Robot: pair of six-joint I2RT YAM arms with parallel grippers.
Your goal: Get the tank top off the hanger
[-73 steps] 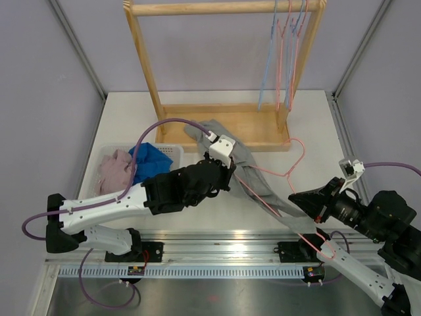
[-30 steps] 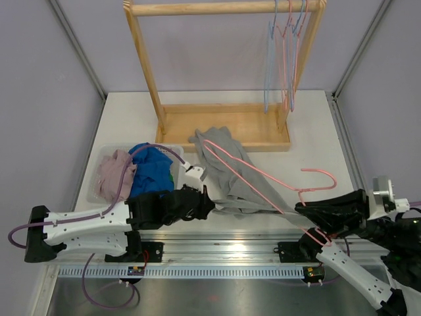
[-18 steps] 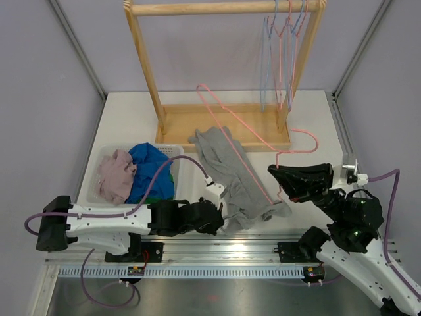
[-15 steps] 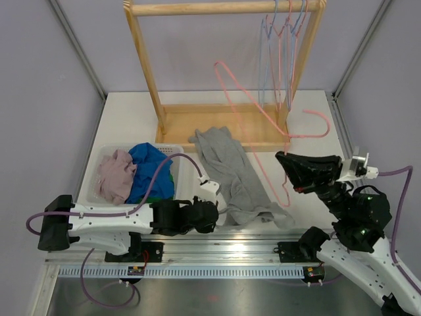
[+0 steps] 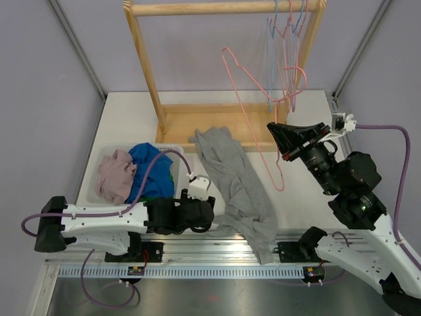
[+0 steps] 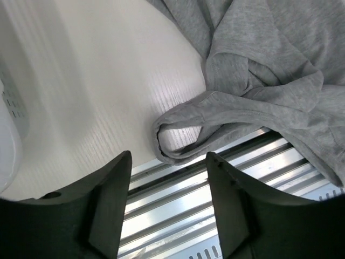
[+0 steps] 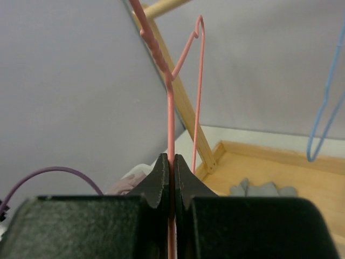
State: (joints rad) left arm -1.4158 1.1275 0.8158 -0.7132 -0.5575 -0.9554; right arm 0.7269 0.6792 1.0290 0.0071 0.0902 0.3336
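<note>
The tank top (image 5: pixel 235 176) lies crumpled on the table (image 5: pixel 125 118), just in front of the wooden rack (image 5: pixel 148 72). Its lower end spills over the near edge onto the metal rail. No wire runs through it that I can see, so it looks fully free of the hanger (image 7: pixel 170 116).

The hanger is bare and held up in the air, well apart from the cloth. The right gripper (image 7: pixel 171 161) has its 2 fingers pinched tight on the pink wire, hook end uppermost and close to the rack's right post.

The left gripper (image 6: pixel 168 157) is spread wide and holds nothing. It hovers low over the table edge, with 1 strap loop of the tank top lying just ahead of its fingers.

By my reading the main job is done, since garment and hanger are separated. What may remain is tidying: hanging the bare hanger beside the other hangers (image 5: pixel 289 26) on the rail, or setting it down. The tank top could also go toward the basket (image 5: pixel 100 158) of clothes, though the task does not ask for that.
</note>
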